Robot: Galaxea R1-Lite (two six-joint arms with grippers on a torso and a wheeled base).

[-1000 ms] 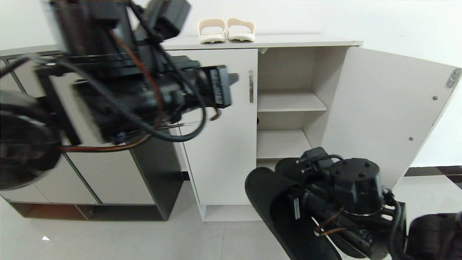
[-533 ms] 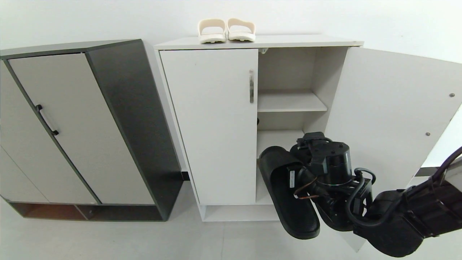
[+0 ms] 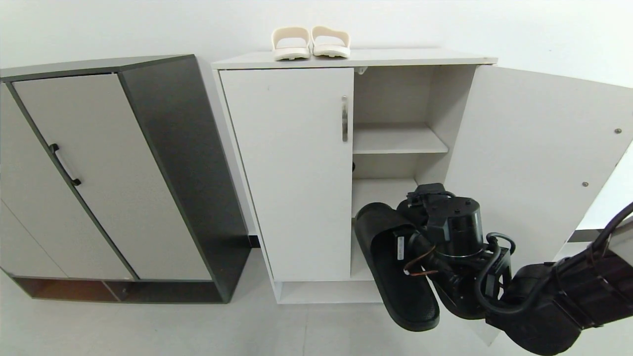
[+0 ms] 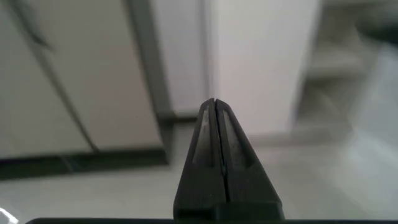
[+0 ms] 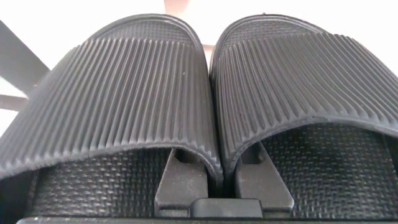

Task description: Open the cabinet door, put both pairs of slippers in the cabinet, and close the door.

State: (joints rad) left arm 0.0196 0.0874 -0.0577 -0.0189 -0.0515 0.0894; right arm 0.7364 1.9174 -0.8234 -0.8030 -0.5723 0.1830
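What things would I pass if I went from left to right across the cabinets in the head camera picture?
Grey cabinet → closed white door → shelves → open white door.

Looked like a home entry. Had white shoe cabinet [image 3: 292, 173] w/ cream slippers [image 3: 310, 42] atop, grey cabinet [image 3: 99, 173] beside.

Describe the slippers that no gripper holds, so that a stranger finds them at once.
Find the white cabinet with its right door open. On its top stands a cream pair of slippers; the other pair is black, in the right gripper.
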